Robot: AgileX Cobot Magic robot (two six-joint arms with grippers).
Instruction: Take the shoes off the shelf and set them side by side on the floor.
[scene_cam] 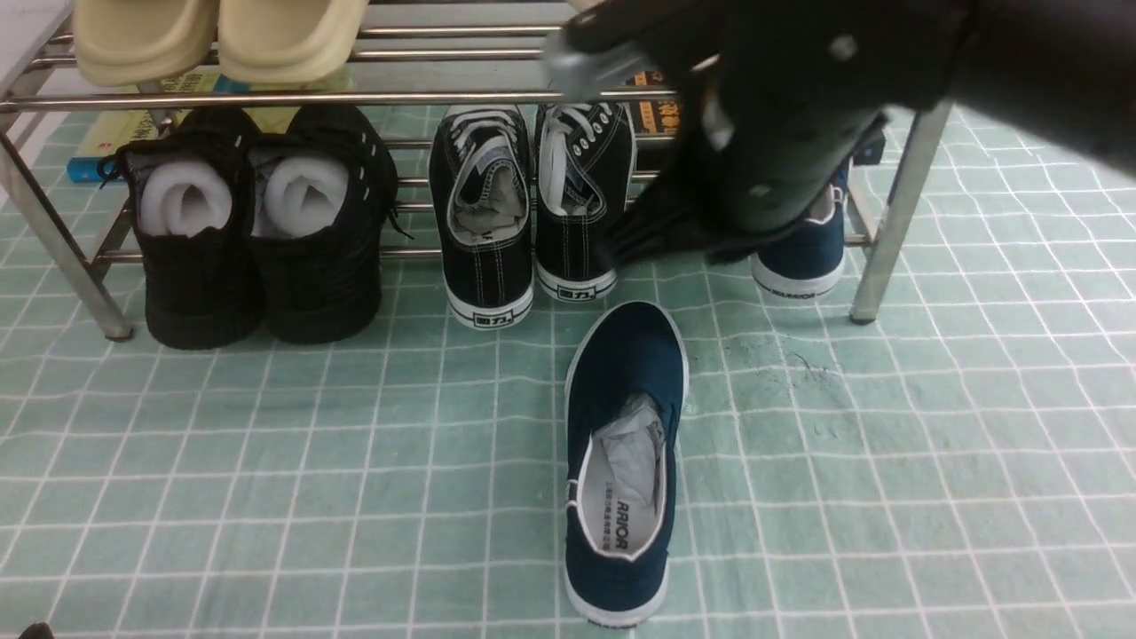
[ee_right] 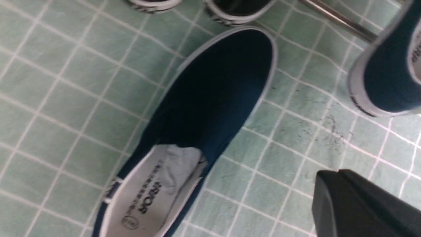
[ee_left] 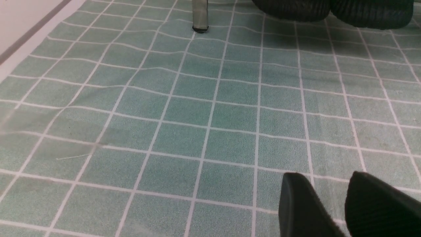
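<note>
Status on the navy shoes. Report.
Left gripper open, holding nothing. Right gripper near shelf, jaws unclear. One navy shoe on floor; second navy shoe on lower shelf bars, partly behind right arm.

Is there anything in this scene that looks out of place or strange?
The navy blue canvas slip-on pair is split: one shoe lies alone on the pale green grid cloth floor, while its mate sits at the right end of the chrome tube shelf, partly hidden by the right arm. Dark scuff marks stain the cloth nearby.
</note>
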